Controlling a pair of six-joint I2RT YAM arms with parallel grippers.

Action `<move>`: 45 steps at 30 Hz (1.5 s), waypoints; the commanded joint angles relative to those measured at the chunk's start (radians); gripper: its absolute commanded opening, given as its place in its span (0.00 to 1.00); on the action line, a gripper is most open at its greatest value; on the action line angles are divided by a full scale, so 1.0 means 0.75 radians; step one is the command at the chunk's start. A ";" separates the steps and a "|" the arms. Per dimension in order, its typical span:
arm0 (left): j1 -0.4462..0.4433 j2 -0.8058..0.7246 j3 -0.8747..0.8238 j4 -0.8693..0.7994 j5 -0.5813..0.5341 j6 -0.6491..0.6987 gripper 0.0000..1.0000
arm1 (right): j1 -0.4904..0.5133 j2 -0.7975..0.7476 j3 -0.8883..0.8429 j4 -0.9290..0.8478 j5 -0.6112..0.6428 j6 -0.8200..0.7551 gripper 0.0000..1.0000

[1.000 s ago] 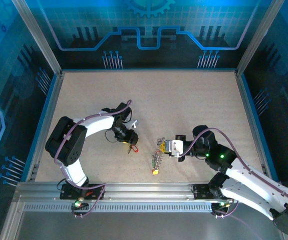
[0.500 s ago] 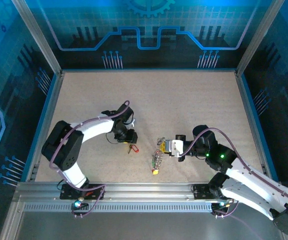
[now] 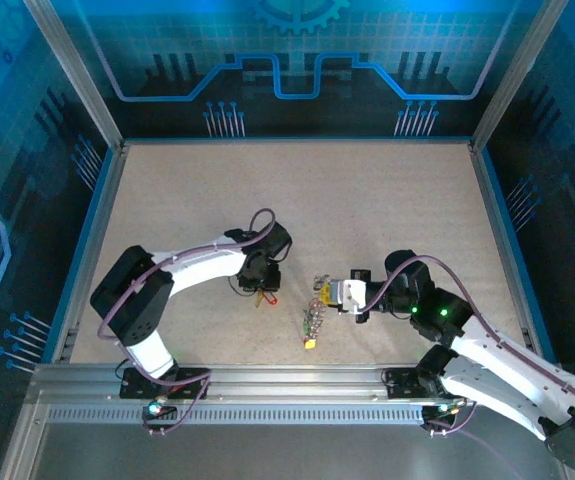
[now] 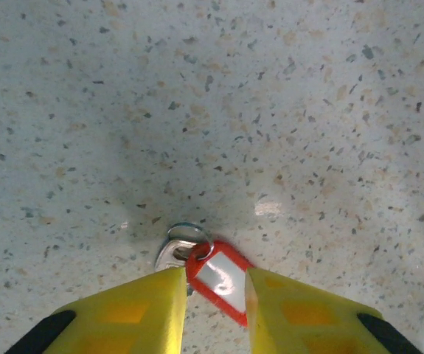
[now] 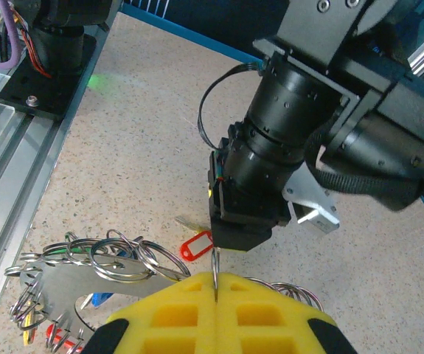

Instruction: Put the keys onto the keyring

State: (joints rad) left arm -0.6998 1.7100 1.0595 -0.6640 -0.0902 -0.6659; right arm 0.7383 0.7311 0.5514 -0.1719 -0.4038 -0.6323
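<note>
Left claw [image 4: 213, 286] | my jaws narrowly spread, straddling small silver key with red plastic tag [image 4: 219, 274] | since earlier: swung right, onto key.

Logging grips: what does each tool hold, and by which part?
Right tool: keyring, by a thin edge. Left tool: nothing; it straddles the red key.

White arms [image 3: 199, 266] carry black joints [image 3: 132, 287] and purple cables [image 3: 263, 214] (yellow fingers [image 4: 123, 318]).

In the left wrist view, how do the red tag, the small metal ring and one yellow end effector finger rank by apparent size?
1. Yellow finger, though nearness to the camera inflates it.
2. Red tag.
3. Small ring.
</note>
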 commanded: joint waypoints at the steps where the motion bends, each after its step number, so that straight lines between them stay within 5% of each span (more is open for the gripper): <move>1: -0.018 0.085 0.087 -0.143 -0.117 -0.109 0.28 | -0.016 -0.023 0.056 0.031 -0.025 0.010 0.00; 45: -0.083 0.233 0.168 -0.347 -0.165 -0.234 0.26 | -0.016 -0.044 0.054 0.014 -0.017 0.013 0.00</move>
State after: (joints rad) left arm -0.7559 1.8622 1.1831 -0.8719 -0.1978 -0.8219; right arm 0.7383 0.7170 0.5514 -0.1802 -0.4034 -0.6323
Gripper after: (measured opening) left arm 0.265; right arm 0.046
